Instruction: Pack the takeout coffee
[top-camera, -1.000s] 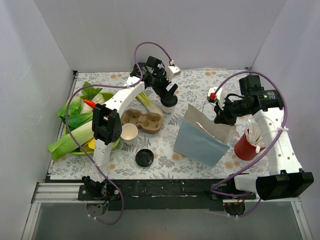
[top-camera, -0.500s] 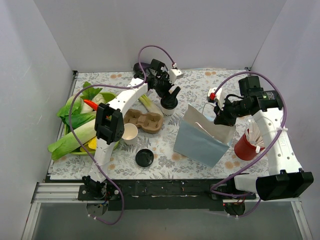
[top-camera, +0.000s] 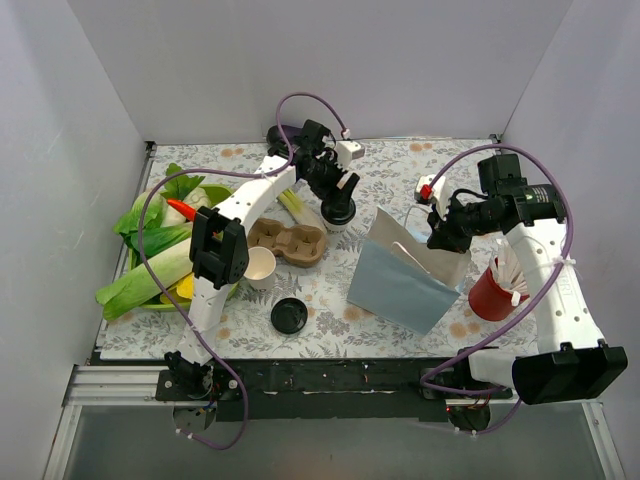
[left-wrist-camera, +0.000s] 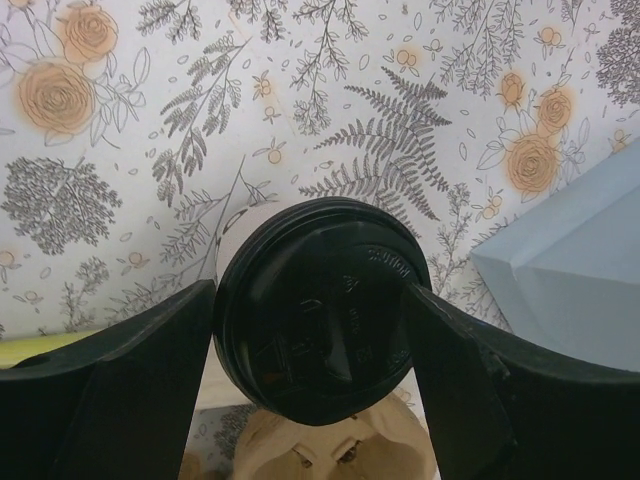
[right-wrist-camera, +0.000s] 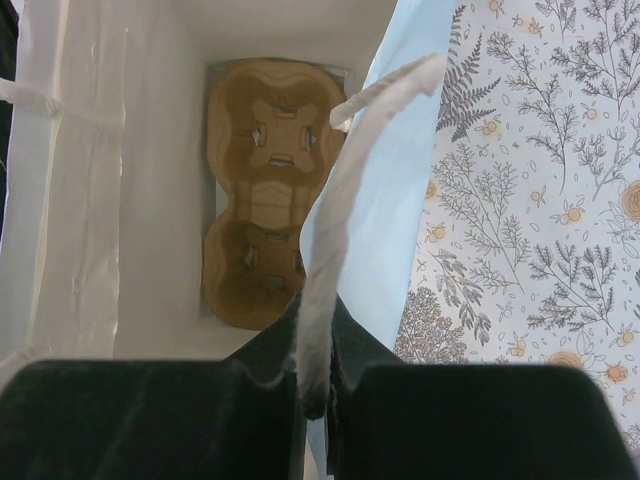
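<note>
**Takeout coffee bracketed by the left arm, bag waiting alongside**

Takeout coffee stands upright on the tabletop, just off the far-left corner of the paper bag. It is near the bag, not touching it. Long axis vertical: the left wrist view looks straight down on the black dome lid, with a sliver of white cup wall showing past it.

Left fingers stand spread wide, one on each side of the lid. Their inner edges meet its rim with no gap visible. Whether they are pressing or only brushing, I cannot tell, since the lid hides the contact lower down. The cup sits squarely between them, so no sideways correction looks needed.

Right fingers are pinched together on the bag's white handle, at the bag's far-right edge, holding the mouth up and open. The right wrist view looks down into the bag, where a brown cup carrier lies flat on the bottom.

Judgement:
- The left arm is the nearer arm and the only free one, so the carry falls to it.
- From the cup, the bag mouth lies toward the right arm's side and nearer the arm bases.
- The cup must clear the bag's near wall while kept upright, then go down into a carrier well.
- Risk: a grip on the lid alone could pop it loose.
</note>
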